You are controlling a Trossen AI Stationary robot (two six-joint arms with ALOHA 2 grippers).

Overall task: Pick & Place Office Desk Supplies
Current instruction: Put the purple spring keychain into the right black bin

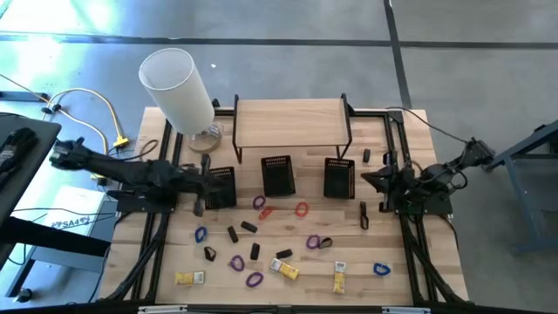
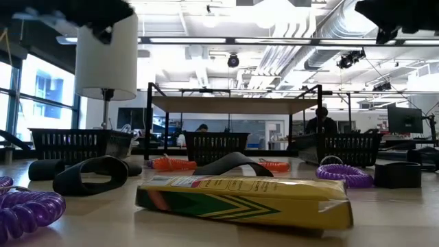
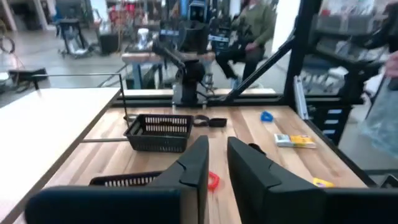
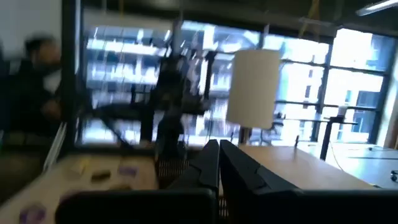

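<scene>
The office desk supplies [image 1: 261, 240] lie scattered over the near half of the wooden table [image 1: 392, 253]: purple band loops [image 1: 254, 279], blue band loops [image 1: 381, 269] and red-orange band loops [image 1: 302, 209], small black clips [image 1: 233, 234], and yellow and white blocks [image 1: 283, 269] along the near edge, with one block [image 1: 189, 277] at the near left and another [image 1: 340, 277] toward the near right. In the low view a yellow block [image 2: 243, 199] lies closest, a black clip [image 2: 90, 174] and a purple coil [image 2: 27, 211] to its left, a purple loop [image 2: 344, 174] to its right. Beyond them three black mesh baskets stand in a row: left basket [image 1: 220, 187], middle basket [image 1: 277, 175], right basket [image 1: 338, 177]. Farther still stands a wooden shelf [image 1: 290, 122] on black legs, with a tall white cylinder [image 1: 178, 87] at its left. The left gripper [image 1: 200, 187] hangs just beside the left basket, above the table; its fingers [image 3: 198, 163] stand a narrow gap apart with nothing seen between them. The right gripper [image 1: 368, 180] waits at the right side near the right basket, its fingers [image 4: 209, 163] pressed together and empty. A seated person [image 3: 252, 28] shows in the room beyond the table.
</scene>
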